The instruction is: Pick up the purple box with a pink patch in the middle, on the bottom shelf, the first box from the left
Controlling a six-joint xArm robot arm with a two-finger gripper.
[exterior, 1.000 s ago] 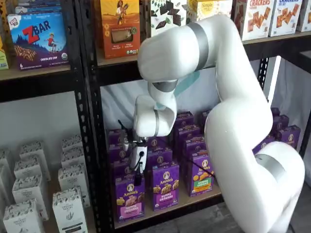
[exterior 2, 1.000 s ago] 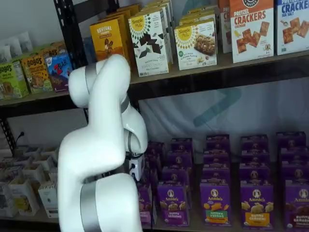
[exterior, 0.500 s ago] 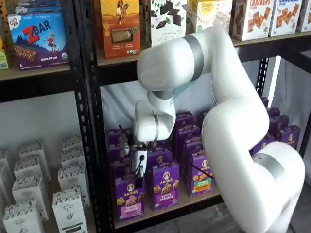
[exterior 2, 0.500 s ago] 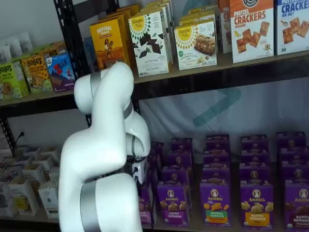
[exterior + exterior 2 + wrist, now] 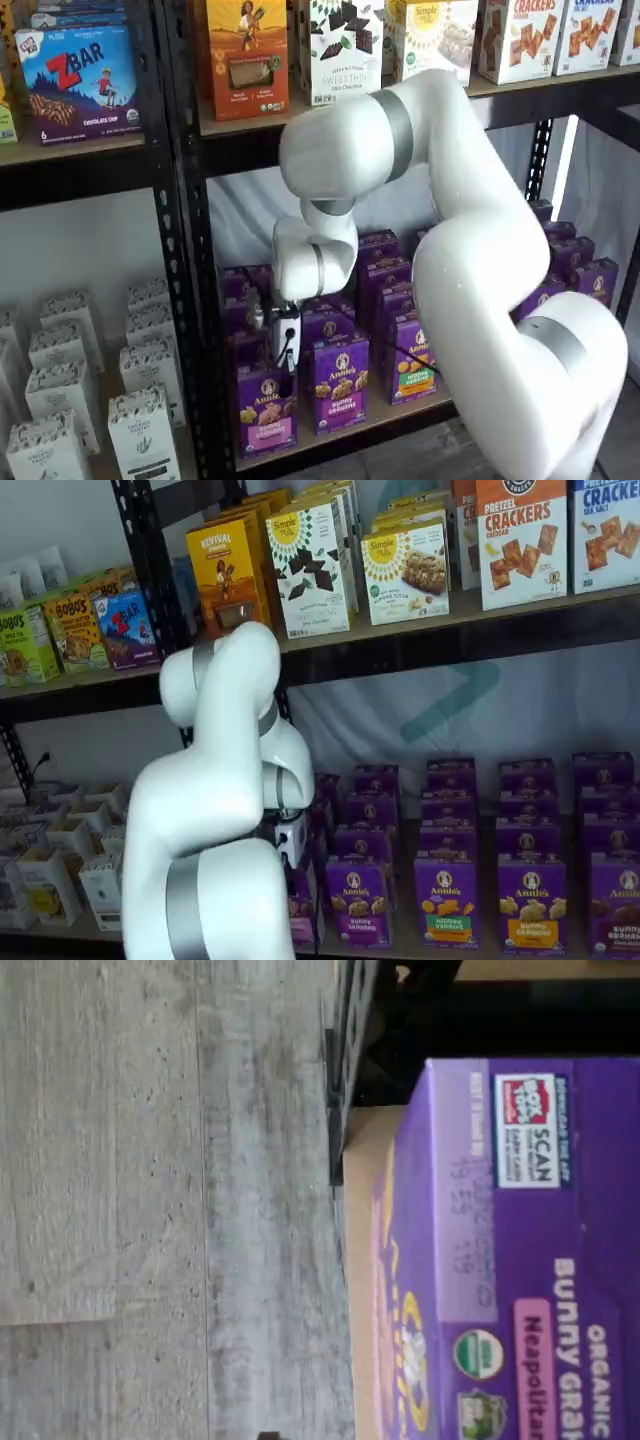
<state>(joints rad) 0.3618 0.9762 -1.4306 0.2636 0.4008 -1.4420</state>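
One arm (image 5: 480, 250) fills the front of the shelves in both shelf views, screening part of the purple rows. Target box (image 5: 266, 408) stands upright at the bottom shelf's (image 5: 340, 432) front edge, long axis vertical, face outward, beside a post (image 5: 195, 300). Neighbour box (image 5: 340, 383) stands just beside it. Gripper (image 5: 285, 355) hangs just above the target; finger gap cannot be told.

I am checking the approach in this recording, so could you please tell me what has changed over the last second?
The arm has leaned a little further toward the shelves, and the gripper has sunk slightly toward the purple box with the pink patch at the front of the bottom shelf. Its fingers show side-on, so open or shut cannot be told, and nothing has been grasped. The boxes have stayed where they were.
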